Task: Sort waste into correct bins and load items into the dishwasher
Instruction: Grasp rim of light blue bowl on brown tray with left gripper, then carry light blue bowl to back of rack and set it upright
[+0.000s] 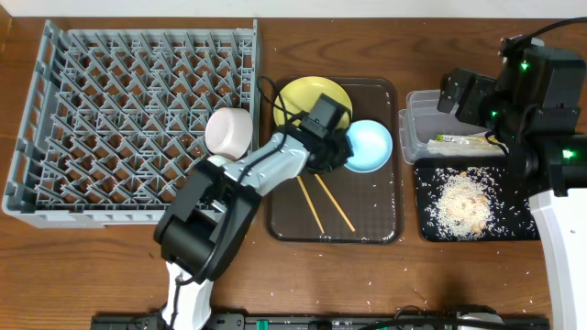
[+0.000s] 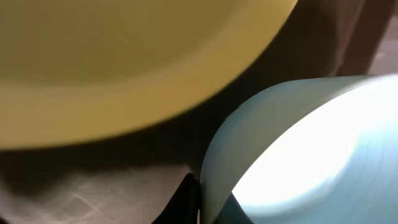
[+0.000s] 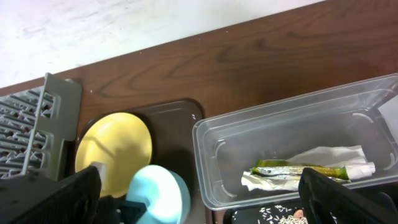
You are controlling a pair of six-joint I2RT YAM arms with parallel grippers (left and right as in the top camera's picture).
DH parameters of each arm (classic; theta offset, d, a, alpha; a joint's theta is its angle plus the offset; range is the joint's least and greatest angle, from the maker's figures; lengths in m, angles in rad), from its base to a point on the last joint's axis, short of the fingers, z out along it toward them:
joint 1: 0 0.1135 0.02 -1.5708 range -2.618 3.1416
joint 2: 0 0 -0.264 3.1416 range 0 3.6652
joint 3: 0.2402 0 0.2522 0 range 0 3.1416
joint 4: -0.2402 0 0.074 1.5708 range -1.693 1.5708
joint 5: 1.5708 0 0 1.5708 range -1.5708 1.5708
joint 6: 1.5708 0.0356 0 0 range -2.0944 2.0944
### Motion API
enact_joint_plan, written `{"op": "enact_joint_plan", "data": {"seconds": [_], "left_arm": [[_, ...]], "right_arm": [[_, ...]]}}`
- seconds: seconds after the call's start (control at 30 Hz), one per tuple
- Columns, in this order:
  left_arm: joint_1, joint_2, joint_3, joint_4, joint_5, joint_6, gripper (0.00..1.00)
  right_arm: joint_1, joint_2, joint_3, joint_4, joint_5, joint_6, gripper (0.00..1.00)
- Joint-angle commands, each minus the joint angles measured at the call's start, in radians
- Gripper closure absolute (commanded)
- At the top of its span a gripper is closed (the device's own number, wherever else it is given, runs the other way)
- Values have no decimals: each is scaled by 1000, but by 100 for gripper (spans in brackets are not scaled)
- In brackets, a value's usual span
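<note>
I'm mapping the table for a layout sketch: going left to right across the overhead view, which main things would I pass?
From the left: grey dish rack → yellow plate → light blue bowl → clear tub.

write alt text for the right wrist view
A clear plastic tub on a wooden table holds a white wrapper and a green-and-yellow packet. Left of it, a yellow plate and light blue bowl sit on a dark brown tray, beside a grey dish rack.

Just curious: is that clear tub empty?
No. The clear tub holds a white wrapper and a green-and-yellow packet.
</note>
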Motion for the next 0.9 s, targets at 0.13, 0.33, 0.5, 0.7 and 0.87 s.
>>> {"op": "enact_joint_plan", "data": {"seconds": [0.13, 0.33, 0.5, 0.7, 0.87], "left_arm": [[89, -201, 6, 26, 6, 172, 93], [197, -322, 6, 26, -272, 303, 93], [280, -353, 6, 28, -608, 402, 93], [327, -342, 6, 79, -999, 567, 93], [343, -313, 5, 202, -1160, 760, 92]], "right_arm": [[-5, 6, 6, 2, 14, 14, 1], [-5, 6, 6, 1, 14, 14, 1], [-5, 6, 6, 2, 14, 14, 1], [-5, 6, 6, 2, 14, 14, 1], [-5, 6, 6, 2, 14, 14, 1]]}}
